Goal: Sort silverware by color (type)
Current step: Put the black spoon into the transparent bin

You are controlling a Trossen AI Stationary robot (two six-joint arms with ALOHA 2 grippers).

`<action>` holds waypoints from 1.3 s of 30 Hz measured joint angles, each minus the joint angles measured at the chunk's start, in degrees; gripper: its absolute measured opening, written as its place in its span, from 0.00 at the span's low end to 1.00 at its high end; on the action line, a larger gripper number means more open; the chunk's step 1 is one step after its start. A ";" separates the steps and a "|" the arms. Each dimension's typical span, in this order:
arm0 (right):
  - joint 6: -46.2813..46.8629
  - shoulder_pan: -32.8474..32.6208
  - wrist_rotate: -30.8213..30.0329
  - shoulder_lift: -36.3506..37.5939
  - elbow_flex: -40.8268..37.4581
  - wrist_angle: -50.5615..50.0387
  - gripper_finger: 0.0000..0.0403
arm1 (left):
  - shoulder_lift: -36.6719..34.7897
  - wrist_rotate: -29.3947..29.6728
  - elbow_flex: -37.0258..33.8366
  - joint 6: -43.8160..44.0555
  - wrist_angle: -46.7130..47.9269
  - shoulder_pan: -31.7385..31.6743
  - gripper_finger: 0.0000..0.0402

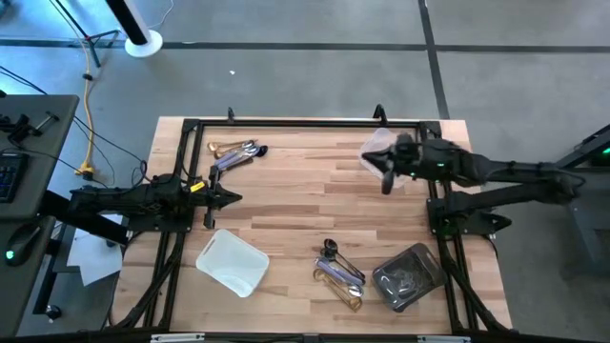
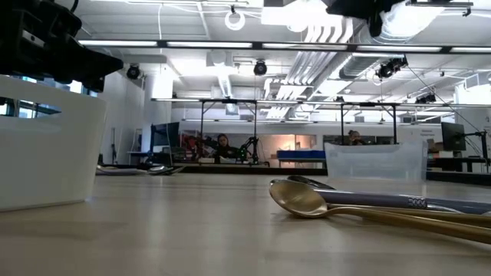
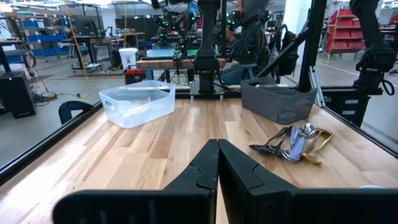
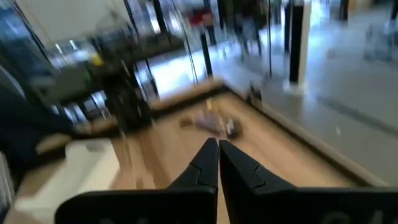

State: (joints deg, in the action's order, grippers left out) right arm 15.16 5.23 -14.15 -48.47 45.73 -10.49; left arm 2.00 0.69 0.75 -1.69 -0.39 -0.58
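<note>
Step in hand, by judgement: sorting not begun; nothing gripped.

Left gripper (image 1: 232,198) at left table edge, fingers pressed together, empty. Right gripper (image 1: 386,184) raised near far right corner over clear plastic tray (image 1: 377,151), fingers pressed together, empty.

Mixed gold, silver and dark metal silverware in two piles on light wooden table (image 1: 305,191): far-left pile (image 1: 235,152), near-right pile (image 1: 340,274). White plastic tray (image 1: 232,263) and grey plastic tray (image 1: 408,277) near front edge.

Next move likely calls for: spread fingers, descend on single utensil, carry to tray by colour.

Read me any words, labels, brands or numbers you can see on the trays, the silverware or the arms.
None can be read.
Clear tray: no print shows.
Grey tray: no print shows.
Silverware: handle pattern too small to tell.
Left gripper: yellow label, no readable text. Right gripper: no labels show.
</note>
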 joint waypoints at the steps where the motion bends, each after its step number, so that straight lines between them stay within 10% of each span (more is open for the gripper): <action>1: 0.65 0.00 0.00 -1.16 0.33 -1.03 0.00 | -0.02 0.00 -0.02 0.00 -0.02 0.00 0.00; 16: 5.90 -0.04 -0.04 -5.20 0.51 0.76 0.00 | 0.00 0.38 -0.02 3.01 -4.09 -0.02 0.00; 24: 5.76 -0.04 -0.19 -5.17 0.55 5.73 0.00 | 1.68 18.47 0.39 10.07 -28.44 -0.20 0.00; 39: -0.01 -0.02 5.17 -5.05 0.55 16.70 0.00 | 32.34 13.44 27.57 9.86 -25.37 -6.37 0.00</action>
State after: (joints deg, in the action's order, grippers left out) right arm 15.15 5.21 -8.98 -53.53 46.28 6.21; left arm 34.34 14.13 28.32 8.16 -25.75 -6.95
